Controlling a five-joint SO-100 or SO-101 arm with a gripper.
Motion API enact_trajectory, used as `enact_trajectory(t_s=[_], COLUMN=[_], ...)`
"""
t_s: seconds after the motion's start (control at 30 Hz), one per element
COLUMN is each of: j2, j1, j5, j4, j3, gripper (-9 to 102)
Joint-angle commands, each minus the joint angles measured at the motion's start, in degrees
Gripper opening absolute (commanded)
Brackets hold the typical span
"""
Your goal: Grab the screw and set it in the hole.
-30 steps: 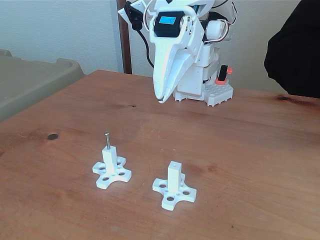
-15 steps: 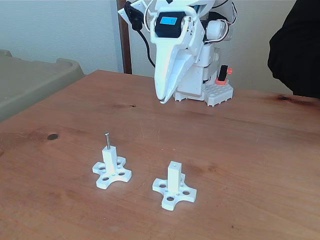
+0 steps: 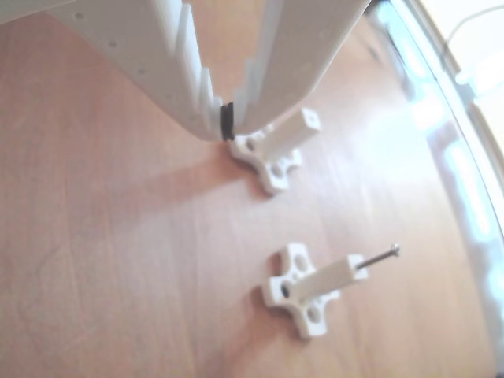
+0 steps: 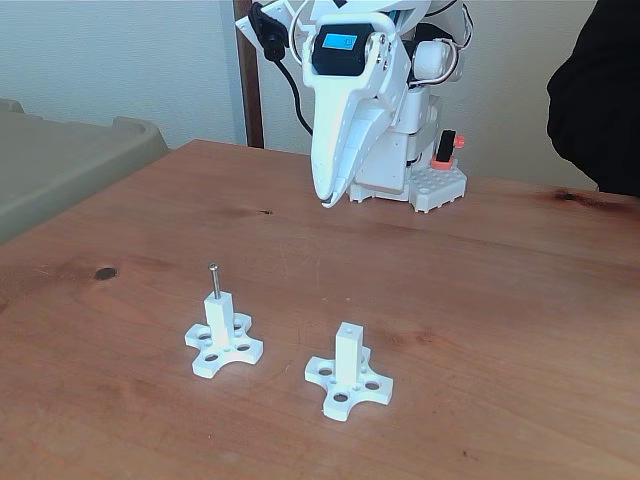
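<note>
1. In the other view, the fingers [image 3: 227, 126] come in from the top edge with their tips pressed together on a small black pad, holding nothing.
2. Just past the tips, touching them in the picture, stands a white post on a cross-shaped base [image 3: 272, 150]. The hole [image 3: 311, 120] shows as a tiny dark dot in its square end face, a little to the right of the tips.
3. Well below the fingers in this view a second white post [image 3: 313, 284] stands on the tabletop [image 3: 102, 260]. The screw [image 3: 376, 258] sticks out of its end, head outermost.
4. In the fixed view, the fingers [image 4: 325, 201] hang closed and empty above the far part of the tabletop [image 4: 500, 300], in front of the arm's base [image 4: 420, 180].
5. Both posts sit nearer the camera than the fingers and well apart from them. The left post [image 4: 222, 335] carries the screw [image 4: 214, 280] upright in its top. The right post [image 4: 347, 370] has the hole [image 4: 348, 327] open, almost straight below the fingers in the picture.
6. A dark sleeve [image 4: 595, 100] shows at the right edge, far from the fingers.
</note>
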Motion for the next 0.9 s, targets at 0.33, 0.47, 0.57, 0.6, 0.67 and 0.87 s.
enact_trajectory(t_s=[0.33,0.47,0.57,0.6,0.67,0.87], j2=[1.1,1.1,1.1,1.1,0.7,-6.4], j1=[-0.8,-0.9,-0.4,-0.4,-0.4,1.2], j5=[-1.1,-1.1,-0.3,-0.3,-0.2,-2.5], j4=[3.1,3.0,3.0,3.0,2.8,0.9], j3=[1.1,1.1,1.1,1.1,1.1,-4.6], gripper=[-4,-4,-4,-4,-4,-4])
